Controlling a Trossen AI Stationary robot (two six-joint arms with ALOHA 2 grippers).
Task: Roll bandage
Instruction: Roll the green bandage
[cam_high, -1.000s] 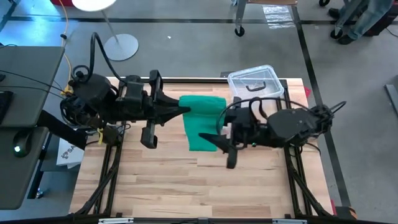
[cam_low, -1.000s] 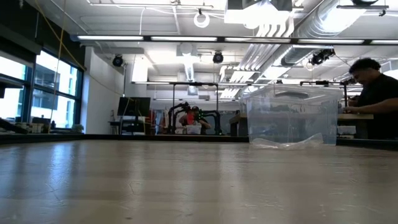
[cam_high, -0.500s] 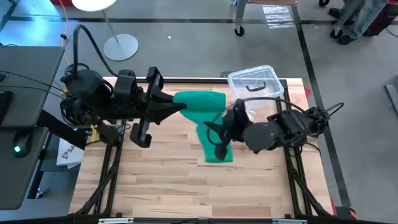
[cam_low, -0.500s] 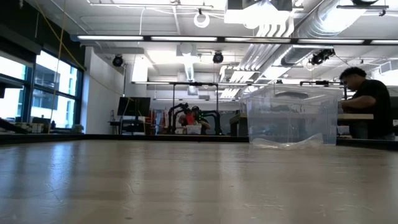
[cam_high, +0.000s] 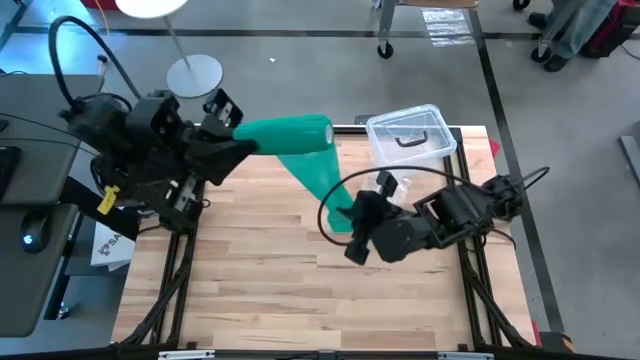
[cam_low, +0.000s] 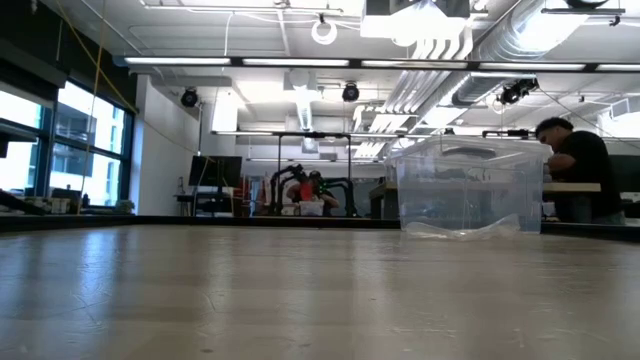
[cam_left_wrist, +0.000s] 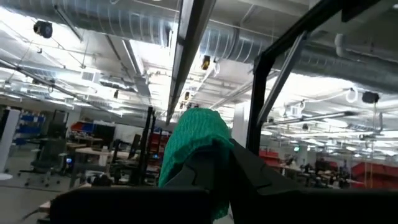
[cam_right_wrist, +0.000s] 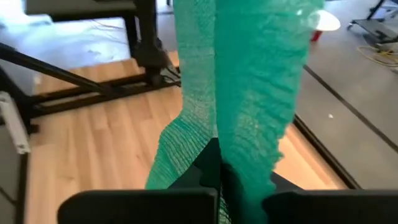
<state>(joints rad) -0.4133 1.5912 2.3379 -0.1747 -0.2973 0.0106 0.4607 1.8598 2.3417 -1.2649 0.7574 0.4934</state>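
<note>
Starting on the left: left gripper (cam_high: 243, 141) raised above the table's (cam_high: 260, 290) far left corner, fingers pressed together and pinching one end of the green bandage (cam_high: 305, 150). Seen from the left wrist, green mesh (cam_left_wrist: 194, 149) bunching up just past the dark fingers (cam_left_wrist: 249, 177), ceiling pipes and lights filling the rest of that shot.

Moving toward the middle: bandage hanging in the air, running wide from the left gripper's hold, then narrowing and slanting down toward the near right. Not lying flat on the wood, only partly rolled; stretching between the two arms as a draped strip.

Farther right: right gripper (cam_high: 350, 222) sitting high over the table's middle, clamping the bandage's lower end. Seen from the right wrist, jaws closing tight on the fabric (cam_right_wrist: 249, 93), cloth rising away from them in two folds with wooden planks showing beyond.

Farther right again: clear plastic box (cam_high: 408, 135) with a black handle standing at the table's far right corner, apart from the bandage. Showing in the low view too (cam_low: 468, 190), crinkled clear plastic lying in front, and a person (cam_low: 575, 170) sitting at a bench in the room behind.
</note>
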